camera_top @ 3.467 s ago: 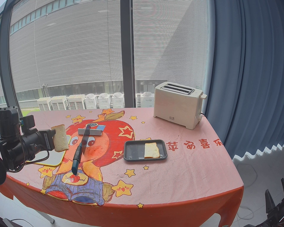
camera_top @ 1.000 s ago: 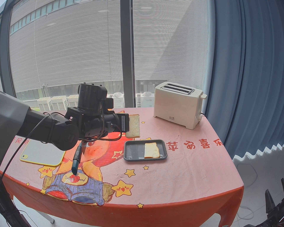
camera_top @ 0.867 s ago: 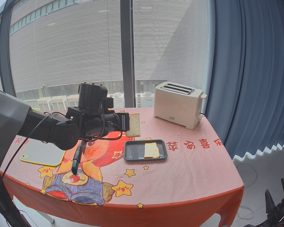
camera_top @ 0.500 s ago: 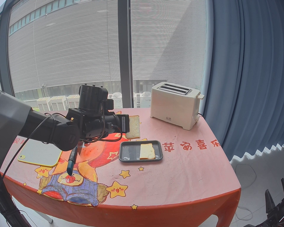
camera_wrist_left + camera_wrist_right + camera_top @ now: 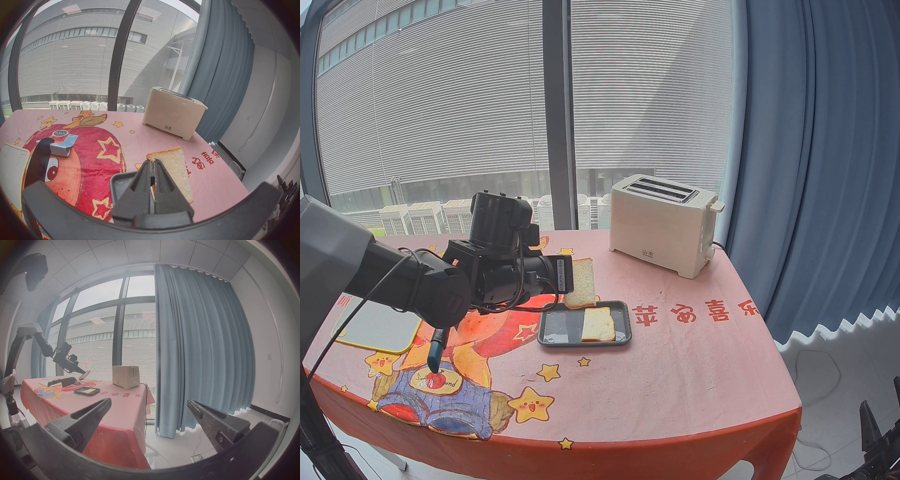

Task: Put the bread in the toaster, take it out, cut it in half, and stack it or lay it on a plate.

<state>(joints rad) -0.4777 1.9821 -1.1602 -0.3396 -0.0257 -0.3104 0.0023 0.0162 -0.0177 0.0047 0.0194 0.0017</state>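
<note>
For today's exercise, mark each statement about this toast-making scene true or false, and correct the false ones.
1. The left pincer is shut on a slice of bread held in the air above the table. True.
2. A piece of bread lies in the dark plate. True.
3. Bread sticks up out of the toaster. False: no bread shows in its slots.
4. The right pincer holds the knife. False: that pincer is open and empty, off beside the table, and the knife lies on the table.
</note>
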